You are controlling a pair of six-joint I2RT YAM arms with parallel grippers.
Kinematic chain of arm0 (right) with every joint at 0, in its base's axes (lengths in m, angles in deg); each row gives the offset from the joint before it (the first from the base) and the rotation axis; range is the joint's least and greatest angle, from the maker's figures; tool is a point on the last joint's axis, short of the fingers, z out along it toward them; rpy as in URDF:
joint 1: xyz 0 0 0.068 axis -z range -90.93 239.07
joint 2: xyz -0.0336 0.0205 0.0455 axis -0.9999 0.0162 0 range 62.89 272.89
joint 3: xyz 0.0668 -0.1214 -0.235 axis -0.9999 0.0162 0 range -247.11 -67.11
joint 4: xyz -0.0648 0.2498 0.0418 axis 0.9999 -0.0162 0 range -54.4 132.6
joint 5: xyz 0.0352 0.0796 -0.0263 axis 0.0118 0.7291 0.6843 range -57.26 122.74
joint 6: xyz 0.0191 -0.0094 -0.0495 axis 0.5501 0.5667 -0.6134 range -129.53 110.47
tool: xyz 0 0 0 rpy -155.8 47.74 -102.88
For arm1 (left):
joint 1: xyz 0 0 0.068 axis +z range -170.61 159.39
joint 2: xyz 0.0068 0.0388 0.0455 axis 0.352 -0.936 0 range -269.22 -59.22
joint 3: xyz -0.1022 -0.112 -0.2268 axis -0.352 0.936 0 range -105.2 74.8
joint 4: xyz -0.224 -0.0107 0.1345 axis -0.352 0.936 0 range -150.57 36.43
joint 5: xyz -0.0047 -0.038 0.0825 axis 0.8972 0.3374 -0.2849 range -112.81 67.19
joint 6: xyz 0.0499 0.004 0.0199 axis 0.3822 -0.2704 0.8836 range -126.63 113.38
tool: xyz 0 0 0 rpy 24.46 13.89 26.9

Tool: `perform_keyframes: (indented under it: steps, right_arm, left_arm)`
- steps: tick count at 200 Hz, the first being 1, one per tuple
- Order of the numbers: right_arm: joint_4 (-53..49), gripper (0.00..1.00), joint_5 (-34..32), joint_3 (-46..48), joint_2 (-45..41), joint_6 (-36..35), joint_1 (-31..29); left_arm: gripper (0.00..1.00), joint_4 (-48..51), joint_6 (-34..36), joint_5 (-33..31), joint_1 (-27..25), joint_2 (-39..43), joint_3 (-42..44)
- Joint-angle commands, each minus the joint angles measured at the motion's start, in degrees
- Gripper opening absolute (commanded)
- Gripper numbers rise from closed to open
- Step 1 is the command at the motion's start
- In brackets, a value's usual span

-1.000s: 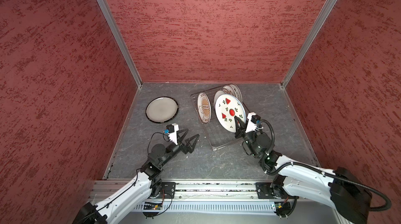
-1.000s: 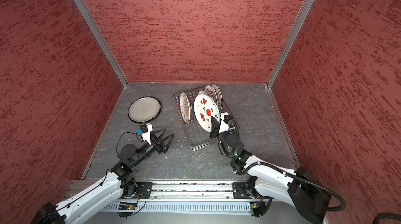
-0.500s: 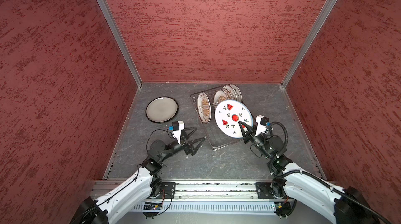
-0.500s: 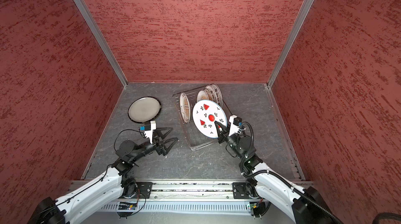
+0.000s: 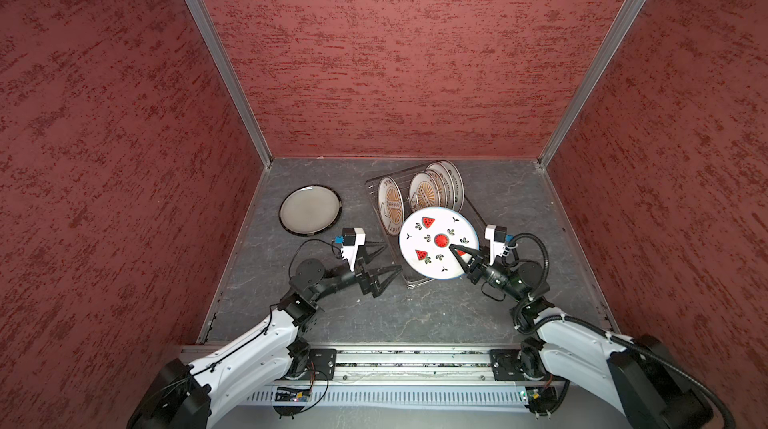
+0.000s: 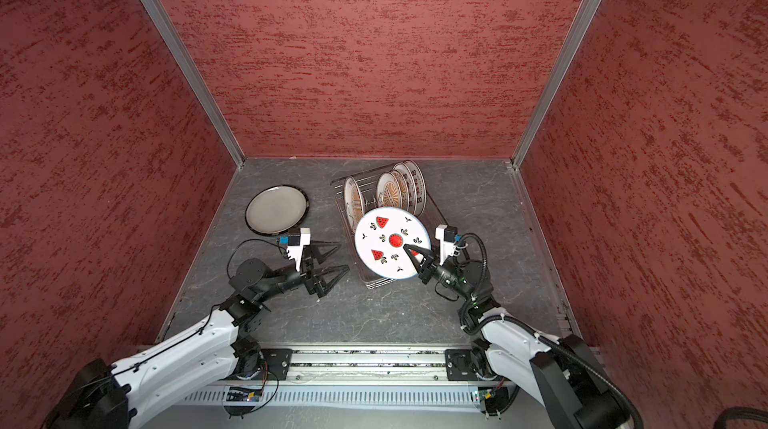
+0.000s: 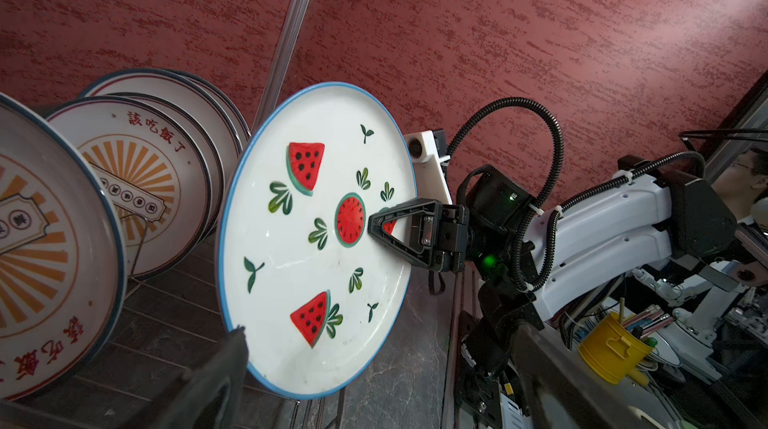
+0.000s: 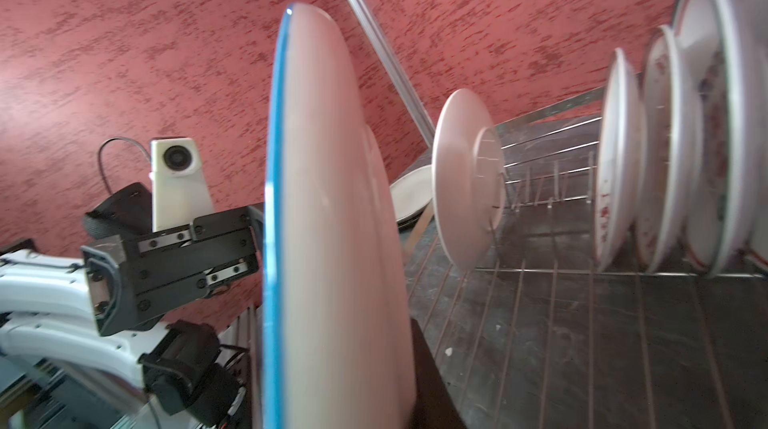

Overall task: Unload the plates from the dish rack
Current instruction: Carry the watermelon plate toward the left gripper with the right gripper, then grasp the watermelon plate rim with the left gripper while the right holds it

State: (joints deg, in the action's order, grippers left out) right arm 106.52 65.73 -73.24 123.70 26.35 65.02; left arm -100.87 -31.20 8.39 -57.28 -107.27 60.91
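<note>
1. R gripper (image 5: pixel 455 249) jaws pinch the edge of round white blue-rimmed watermelon plate (image 5: pixel 424 240), held tilted over near end of silver wire dish rack (image 8: pixel 552 314).
2. L gripper (image 5: pixel 392 256) jaws spread wide, empty, just left of rack.

You are looking into a robotics lab cell: red textured panels (image 5: pixel 395 52) and aluminium posts (image 5: pixel 216 57) are enclosing the grey table (image 5: pixel 415 314), and a yellow pen pot (image 7: pixel 611 348) is standing outside the enclosure.

Dark grey, stone-patterned worktop (image 5: pixel 415 314). A dark-rimmed plate (image 5: pixel 310 209) lies flat on it, back left. A silver wire dish rack (image 5: pixel 404 188) stands to the plate's right, not touching it.
</note>
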Motion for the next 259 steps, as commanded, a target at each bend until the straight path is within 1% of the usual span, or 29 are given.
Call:
perform_keyframes:
  steps: [1, 28, 66, 92, 99, 118, 126, 135, 161, 206, 220, 236, 250, 259]
  right_arm:
    - [17.3, 0.02, 6.8, -3.8, 2.2, 4.8, 0.4]
    - [21.6, 0.02, 8.7, -4.8, 6.2, 6.7, 0.5]
    - [25.5, 0.02, 10.5, -5.9, 9.2, 8.2, 0.5]
    - [29.0, 0.02, 12.1, -6.6, 11.8, 9.7, 0.5]
    - [29.5, 0.02, 12.6, -6.9, 12.6, 10.1, 0.5]
    - [29.6, 0.02, 12.9, -7.7, 14.4, 10.6, 0.5]
    - [29.6, 0.02, 12.9, -8.0, 14.8, 10.5, 0.5]
    - [29.6, 0.02, 12.8, -8.1, 15.3, 10.4, 0.5]
    - [29.6, 0.02, 12.8, -8.2, 15.8, 10.1, 0.4]
    - [29.6, 0.02, 12.7, -7.8, 15.9, 7.9, 0.2]
    - [29.6, 0.02, 12.8, -7.7, 15.9, 7.4, 0.1]
    - [29.6, 0.02, 12.5, -7.4, 15.7, 7.0, 0.0]
    - [29.6, 0.02, 12.2, -7.1, 15.4, 6.4, -0.2]
    - [29.6, 0.03, 12.1, -7.0, 15.3, 6.0, -0.2]
  left_arm:
    - [0.99, 0.2, 1.3, -1.4, -0.5, -0.1, -1.5]
    - [0.99, 1.7, 1.8, -3.4, -0.7, 0.0, -1.6]
    - [1.0, 1.9, 2.0, -3.9, -0.9, -1.0, -1.5]
    - [1.0, -0.2, 1.0, -3.2, -1.0, -2.5, -1.6]
    - [0.95, -1.4, 0.4, -2.4, -1.0, -3.1, -1.4]
    - [0.73, -3.1, -0.4, -0.4, -1.0, -4.3, -1.7]
    - [0.67, -3.4, -0.9, -0.3, -1.0, -4.6, -1.7]
    - [0.63, -4.0, -1.2, -0.3, -1.1, -4.7, -1.6]
    - [0.53, -4.5, -1.7, -0.2, -1.3, -5.2, -1.7]
    - [0.5, -4.5, -2.0, 1.1, -1.7, -7.5, -2.8]
    - [0.46, -4.8, -2.2, 1.5, -1.7, -8.1, -2.9]
    - [0.37, -5.2, -2.7, 1.7, -1.7, -8.5, -3.1]
    - [0.32, -5.0, -2.8, 1.8, -1.7, -8.8, -3.4]
    - [0.29, -4.8, -2.9, 1.6, -1.8, -9.1, -3.4]
